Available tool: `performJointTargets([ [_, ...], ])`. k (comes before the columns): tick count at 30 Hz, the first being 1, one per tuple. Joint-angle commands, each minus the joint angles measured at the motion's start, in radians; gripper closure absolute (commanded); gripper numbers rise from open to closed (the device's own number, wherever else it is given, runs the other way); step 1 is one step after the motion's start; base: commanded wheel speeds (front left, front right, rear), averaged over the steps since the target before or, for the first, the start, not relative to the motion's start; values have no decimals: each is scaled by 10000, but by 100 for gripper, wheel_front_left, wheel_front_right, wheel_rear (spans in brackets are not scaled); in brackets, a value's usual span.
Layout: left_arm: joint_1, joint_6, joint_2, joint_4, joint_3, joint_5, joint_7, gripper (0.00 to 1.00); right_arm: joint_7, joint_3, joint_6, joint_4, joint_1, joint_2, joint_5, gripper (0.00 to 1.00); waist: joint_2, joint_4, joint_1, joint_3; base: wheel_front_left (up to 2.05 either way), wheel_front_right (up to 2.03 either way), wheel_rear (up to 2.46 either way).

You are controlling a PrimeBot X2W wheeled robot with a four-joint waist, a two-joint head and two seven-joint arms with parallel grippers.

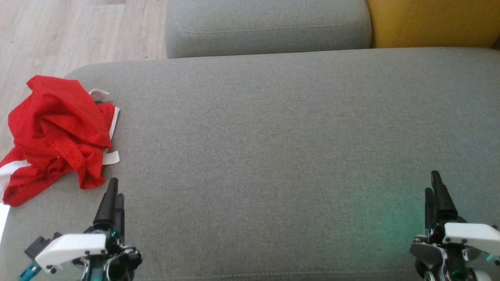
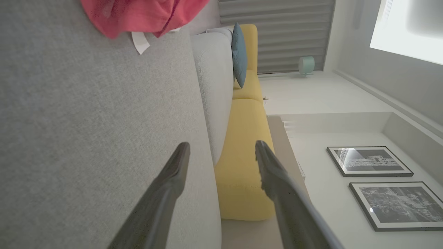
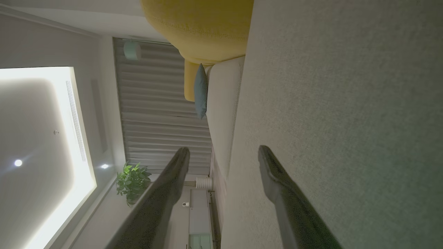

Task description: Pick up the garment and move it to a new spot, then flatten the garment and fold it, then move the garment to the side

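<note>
The grey cushion (image 1: 273, 136) is viewed steeply from above by the head camera and skimmed closely, rolled sideways, by both wrist cameras.

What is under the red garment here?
The red garment lies crumpled on the left edge of the grey cushion, and its left part hangs past the edge above the wooden floor. Anything beneath its folds is covered.

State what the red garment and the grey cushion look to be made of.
Red garment: thin, soft cloth, matte, likely woven or knit, going by its loose crumpled folds. Grey cushion: padded upholstery fabric, coarse matte weave, going by its fine speckled grain.
</note>
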Motion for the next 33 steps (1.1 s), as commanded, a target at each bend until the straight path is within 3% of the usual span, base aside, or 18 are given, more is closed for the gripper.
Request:
performJointTargets([
  [1, -643, -41, 185, -452, 79, 258, -89, 0, -119, 77, 20, -456, -448, -259, -252, 0, 0, 12, 0, -10, 0, 0, 0],
  [33, -936, 50, 563, -1099, -698, 5105, -996, 0, -182, 591, 38, -1904, -194, -548, -5172, 0, 0, 55, 0, -170, 0, 0, 0],
])
